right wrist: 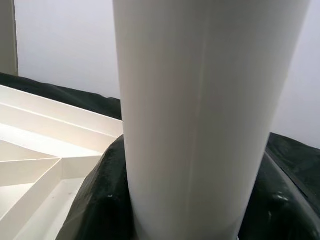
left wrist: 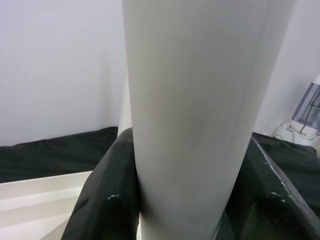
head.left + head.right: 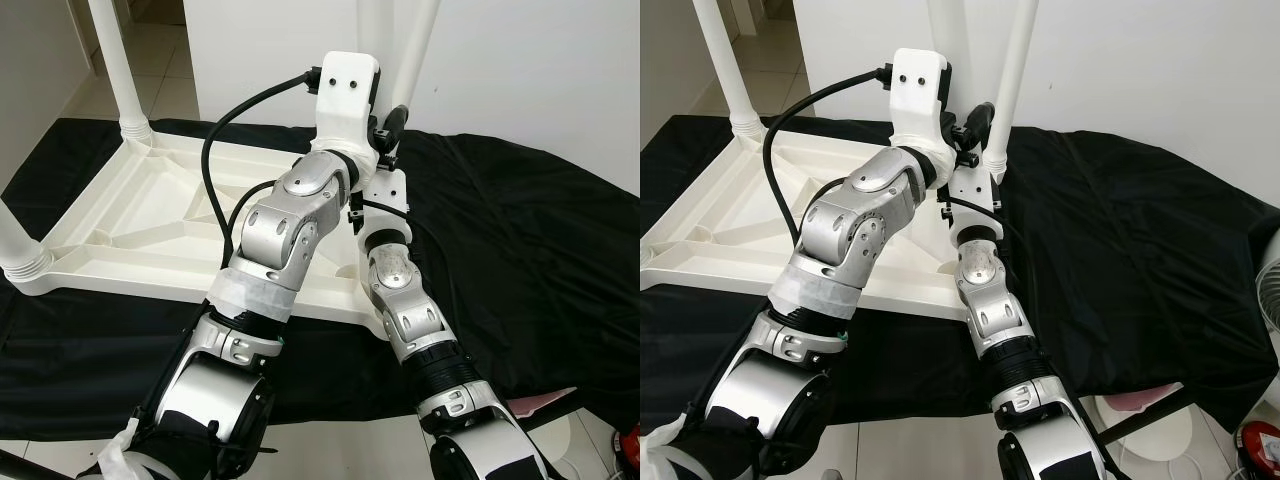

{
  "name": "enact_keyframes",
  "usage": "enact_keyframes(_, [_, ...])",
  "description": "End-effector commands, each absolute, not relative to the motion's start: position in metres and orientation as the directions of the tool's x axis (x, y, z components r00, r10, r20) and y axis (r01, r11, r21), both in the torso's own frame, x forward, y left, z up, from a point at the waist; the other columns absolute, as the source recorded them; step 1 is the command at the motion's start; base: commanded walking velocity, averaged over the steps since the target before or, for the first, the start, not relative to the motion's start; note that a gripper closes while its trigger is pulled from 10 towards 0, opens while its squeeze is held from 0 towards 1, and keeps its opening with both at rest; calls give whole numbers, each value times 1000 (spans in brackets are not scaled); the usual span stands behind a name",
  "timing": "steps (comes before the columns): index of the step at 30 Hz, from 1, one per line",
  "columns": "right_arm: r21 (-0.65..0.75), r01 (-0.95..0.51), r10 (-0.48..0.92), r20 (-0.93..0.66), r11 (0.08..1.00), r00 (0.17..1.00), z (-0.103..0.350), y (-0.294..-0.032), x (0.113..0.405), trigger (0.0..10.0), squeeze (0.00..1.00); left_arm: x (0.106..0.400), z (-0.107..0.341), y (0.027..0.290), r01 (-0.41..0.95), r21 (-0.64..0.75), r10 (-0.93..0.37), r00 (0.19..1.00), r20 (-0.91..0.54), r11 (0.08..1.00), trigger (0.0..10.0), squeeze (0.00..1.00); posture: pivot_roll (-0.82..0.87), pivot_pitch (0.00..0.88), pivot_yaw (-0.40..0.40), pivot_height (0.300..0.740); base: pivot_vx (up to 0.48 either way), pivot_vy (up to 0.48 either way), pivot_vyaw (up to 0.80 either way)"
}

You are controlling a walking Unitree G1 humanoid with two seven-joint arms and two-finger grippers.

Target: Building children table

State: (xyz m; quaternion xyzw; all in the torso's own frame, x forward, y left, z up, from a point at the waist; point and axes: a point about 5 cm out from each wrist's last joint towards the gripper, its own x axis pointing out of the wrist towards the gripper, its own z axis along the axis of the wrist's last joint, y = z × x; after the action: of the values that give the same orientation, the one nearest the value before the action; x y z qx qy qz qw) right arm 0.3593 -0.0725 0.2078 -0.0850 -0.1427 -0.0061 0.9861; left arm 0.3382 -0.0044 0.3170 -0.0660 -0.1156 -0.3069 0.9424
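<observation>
White table top (image 3: 150, 215) is lying upside down on the black cloth (image 3: 520, 250), left-centre of frame, ribs up so legs can go into corner sockets. 3 legs (image 3: 120, 70) already standing at upper left, far left and top centre. A 4th leg (image 2: 195, 120) is rising at top centre; left hand (image 2: 185, 215) and right hand (image 1: 190, 210) are each clamping it, likely steadying it upright for seating.

The tabletop (image 3: 150, 215) and legs (image 3: 120, 70) are moulded in smooth, matt white plastic. The work table is covered by matt black cloth (image 3: 530, 260). The arms (image 3: 290, 225) are finished in brushed silver metal.
</observation>
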Motion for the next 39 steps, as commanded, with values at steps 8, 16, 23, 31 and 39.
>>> enact_keyframes(8, [-145,53,-12,269,988,963,207,-75,362,10000,0,335,322,-11,607,9,-584,761,284,795,10000,0,80,21,-73,740,0,0,0])
enact_keyframes(16, [-139,18,17,252,990,968,206,-71,363,10000,0,327,323,-16,665,12,-637,708,305,746,10000,1000,78,31,-71,740,0,0,0])
enact_keyframes(23, [-130,22,11,244,991,970,205,-72,365,10000,0,323,327,-17,686,16,-654,685,323,727,10000,0,77,32,-70,740,0,0,0])
enact_keyframes(31, [-97,48,-24,234,994,972,206,-81,368,10000,0,322,325,-16,692,16,-660,681,319,722,10000,0,77,35,-68,740,0,0,0])
enact_keyframes(39, [-71,94,-76,229,993,970,205,-96,370,10000,0,323,320,-6,683,-36,-639,700,319,730,10000,0,78,37,-69,740,0,0,0])
